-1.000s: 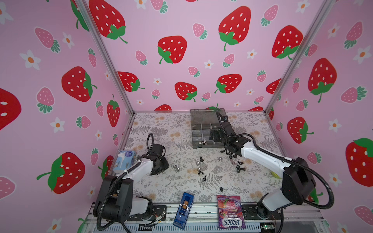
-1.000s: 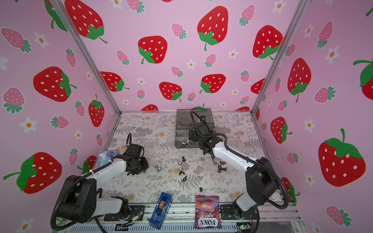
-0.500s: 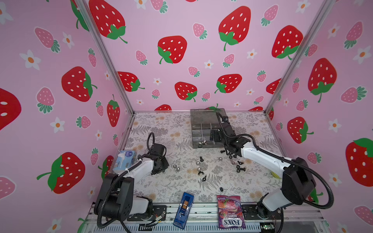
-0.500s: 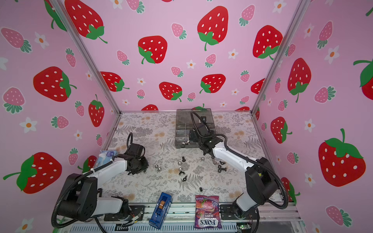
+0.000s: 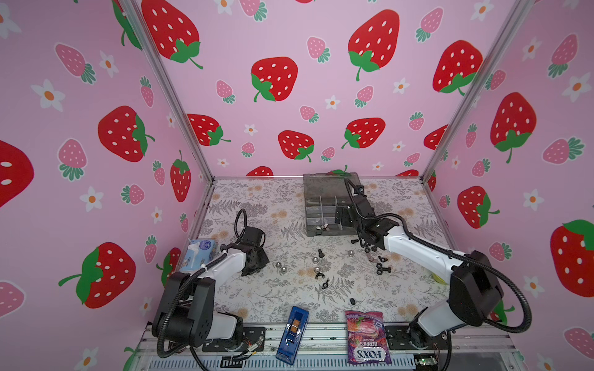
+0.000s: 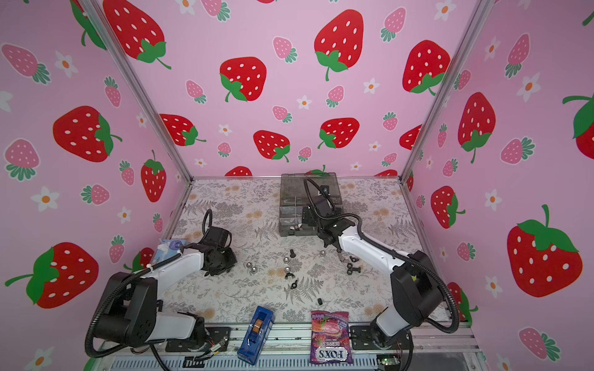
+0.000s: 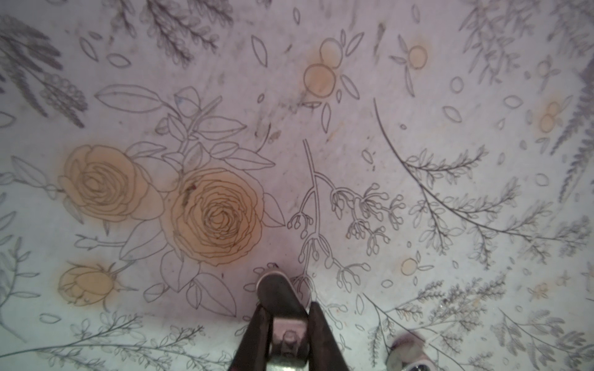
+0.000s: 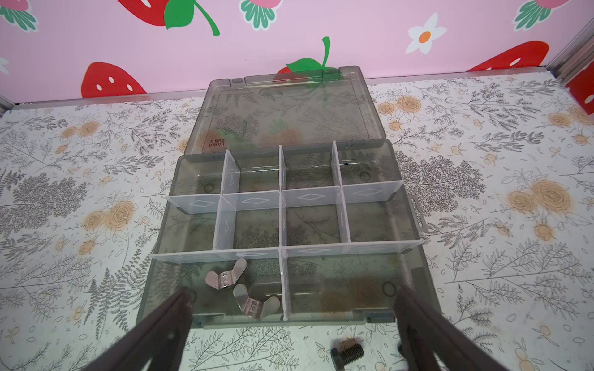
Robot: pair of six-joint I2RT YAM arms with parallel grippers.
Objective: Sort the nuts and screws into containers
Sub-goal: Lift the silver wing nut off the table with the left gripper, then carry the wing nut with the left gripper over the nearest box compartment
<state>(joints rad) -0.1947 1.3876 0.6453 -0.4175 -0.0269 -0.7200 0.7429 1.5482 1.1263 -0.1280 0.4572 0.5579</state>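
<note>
The floral-patterned counter (image 5: 257,199) is carrying most items. The smoky grey translucent plastic organiser box (image 5: 321,186) is lying at upper centre in both top views, with its lid folded back toward the rear wall. In the right wrist view most cells are showing bare floors. Two silver wing nuts (image 8: 225,278) are sitting in the near cell at the box's lower left.

The right gripper (image 8: 294,290) is hovering before the box's front wall, its fingers (image 8: 167,321) spread fully apart and holding nothing. A black hex-head screw (image 8: 347,355) is lying on the counter just beside that wall.

The left gripper (image 7: 286,306) is sitting low at centre left in the top views. Its fingers are closed on a shiny silver rounded piece (image 7: 274,289), judged to be a wing nut, whose tip is at or near the counter. Two silver dome nuts (image 5: 278,265) are lying just beside this gripper. Black screws (image 5: 380,266) are clustering at centre right, and black wing nuts (image 5: 319,275) are lying in the middle.

Hazards, by judgement:
- The right arm is occupying the approach to the box, so a direct carry is risking arm contact.
- A release outside the wing-nut cell would be splitting the kind.
</note>
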